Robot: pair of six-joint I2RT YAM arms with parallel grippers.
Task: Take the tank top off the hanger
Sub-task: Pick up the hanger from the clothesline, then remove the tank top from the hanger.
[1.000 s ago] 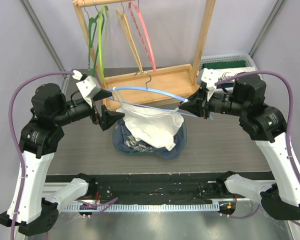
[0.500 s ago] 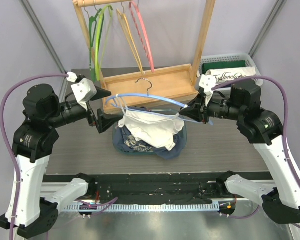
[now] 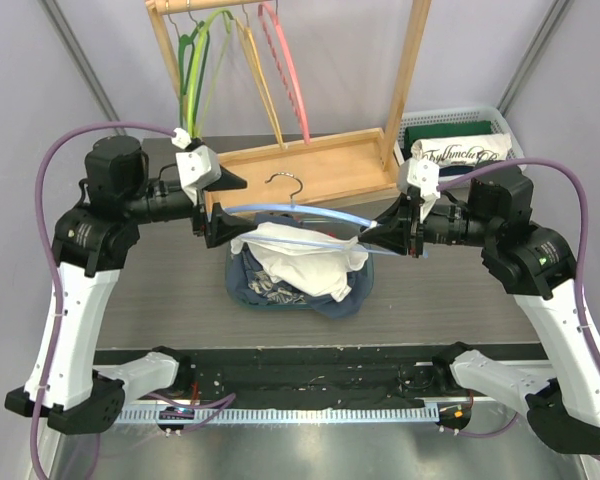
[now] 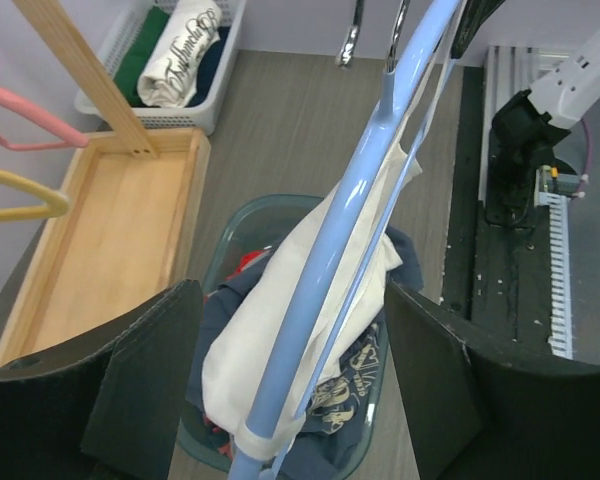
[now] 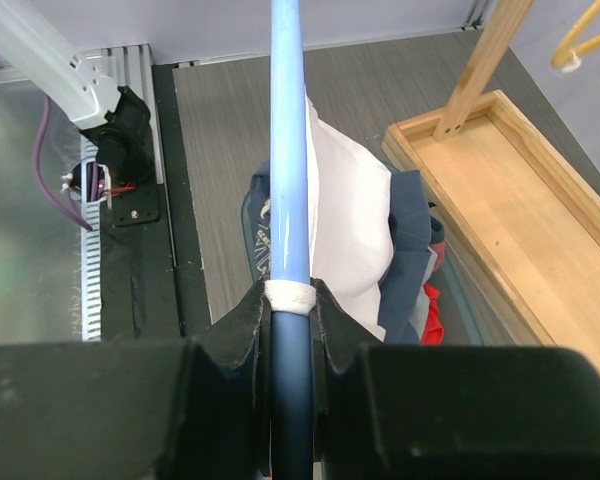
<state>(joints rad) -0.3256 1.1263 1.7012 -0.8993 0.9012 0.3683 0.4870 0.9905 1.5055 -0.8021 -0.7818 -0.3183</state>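
Tank top [image 3: 305,258]: white, not yet off the hanger [image 3: 310,211]. You will find it bunched under the blue bar, with a strap looped around the bar near the left end, as the left wrist view shows. Its lower folds hang over a bin [image 3: 235,285] of mixed clothes directly below. Whether they touch that pile cannot be told.

Hanger: held roughly level above the table [image 3: 460,290], between your two arms. Its metal hook [image 3: 286,180] points to the far side, free of any rail.

Right gripper [image 3: 372,236]: pinching the right end of the hanger. The right wrist view shows both fingers [image 5: 242,325] pressed against the bar, just behind a white band around it.

Left gripper [image 3: 228,228]: at the left end of the hanger, fingers [image 4: 140,370] spread wide. The bar and the strap lie between them, touching neither.

Surroundings: a wooden rack with a tray base [image 3: 330,165] stands behind the bin. On its top rail hang a green hanger [image 3: 192,80], a yellow one [image 3: 265,90] and a pink one [image 3: 290,75]. A white basket [image 3: 500,125] with folded clothes sits at the far right corner, well apart from the bin.
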